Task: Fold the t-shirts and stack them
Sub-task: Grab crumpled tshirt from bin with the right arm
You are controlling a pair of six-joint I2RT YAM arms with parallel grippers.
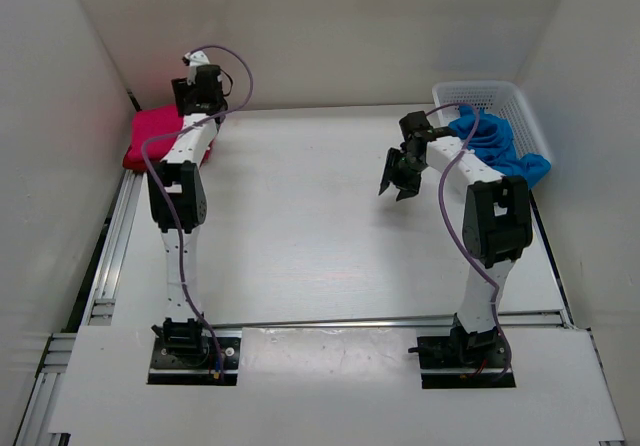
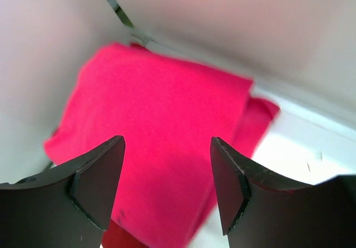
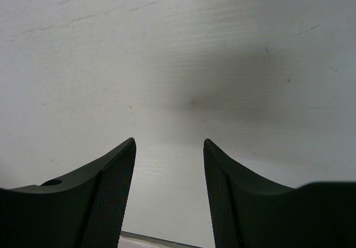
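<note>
Tabletop [image 1: 300, 236] white-walled, pink t-shirt [image 1: 155, 134] far left

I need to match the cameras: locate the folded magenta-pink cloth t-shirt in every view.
Top external: the folded magenta-pink cloth t-shirt lies at the table's far left corner.
Left wrist: it fills the centre, beyond the open left gripper.
Right wrist: not in it.
Shared landmark: the white table.

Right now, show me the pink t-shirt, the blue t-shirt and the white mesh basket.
pink t-shirt [image 2: 161, 120]: left wrist view, middle of its folded top face.
blue t-shirt [image 1: 497, 144]: top external view, middle of the crumpled heap.
white mesh basket [image 1: 480, 86]: top external view, far rim.
</note>
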